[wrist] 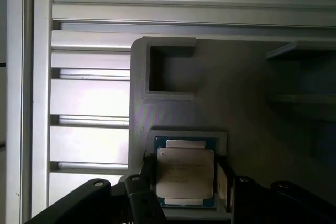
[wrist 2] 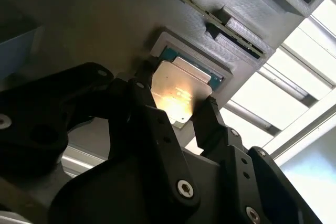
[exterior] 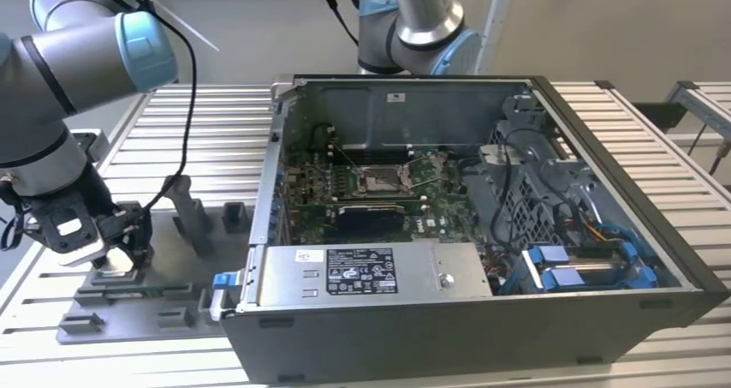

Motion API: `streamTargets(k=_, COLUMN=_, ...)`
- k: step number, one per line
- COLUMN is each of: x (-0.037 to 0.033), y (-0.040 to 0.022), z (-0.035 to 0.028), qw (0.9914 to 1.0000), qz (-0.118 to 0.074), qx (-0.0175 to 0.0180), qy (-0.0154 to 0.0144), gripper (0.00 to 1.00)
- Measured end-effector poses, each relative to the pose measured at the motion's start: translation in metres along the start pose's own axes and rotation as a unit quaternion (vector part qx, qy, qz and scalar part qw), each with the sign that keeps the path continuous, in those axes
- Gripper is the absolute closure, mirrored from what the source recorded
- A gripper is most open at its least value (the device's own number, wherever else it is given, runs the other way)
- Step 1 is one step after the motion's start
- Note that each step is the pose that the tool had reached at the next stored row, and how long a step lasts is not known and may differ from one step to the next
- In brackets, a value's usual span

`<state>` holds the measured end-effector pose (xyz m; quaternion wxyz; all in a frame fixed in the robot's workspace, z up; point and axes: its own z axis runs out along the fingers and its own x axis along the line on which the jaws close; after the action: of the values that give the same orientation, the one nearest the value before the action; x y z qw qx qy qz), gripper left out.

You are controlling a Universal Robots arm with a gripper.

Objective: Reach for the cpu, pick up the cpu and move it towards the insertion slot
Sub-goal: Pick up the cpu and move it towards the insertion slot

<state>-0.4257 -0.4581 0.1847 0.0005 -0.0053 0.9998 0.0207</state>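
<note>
The cpu (wrist: 185, 174), a silvery square chip on a green-edged base, lies in a shallow pocket of the grey fixture plate (wrist: 247, 103). My gripper (wrist: 186, 177) is down over it, one black finger beside each of two opposite edges. The second wrist view shows the same, with the gripper (wrist 2: 176, 95) open around the cpu (wrist 2: 181, 85), which rests level in its pocket. In the exterior view the gripper (exterior: 109, 255) hangs low over the fixture plate (exterior: 149, 307) at that view's left. The insertion slot (exterior: 379, 179), a silver-framed socket, sits on the green board inside the open computer case.
The open computer case (exterior: 594, 311) takes up the middle and right of the exterior view, its power supply (exterior: 359, 272) near the front. Grey upright fixture blocks (exterior: 188, 217) stand between the gripper and the case. A second robot arm (exterior: 417, 20) stands behind the case. The table is slatted aluminium.
</note>
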Motion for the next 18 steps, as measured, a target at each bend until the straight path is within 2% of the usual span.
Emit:
streamTargets(k=3, x=0.0, y=0.0, z=0.0, qw=1.0, qz=0.0, qx=-0.0001, qy=0.0, gripper=0.0)
streamTargets(k=4, x=0.0, y=0.0, z=0.0, qw=1.0, qz=0.0, qx=-0.0001, qy=0.0, gripper=1.0)
streamTargets(k=10, x=0.0, y=0.0, z=-0.0005, qw=1.0, qz=0.0, qx=-0.0003, qy=-0.0001, gripper=1.0)
streamTargets(k=18, x=0.0, y=0.0004, z=-0.0106, qw=1.0, qz=0.0, qx=-0.0002, qy=0.0, gripper=1.0)
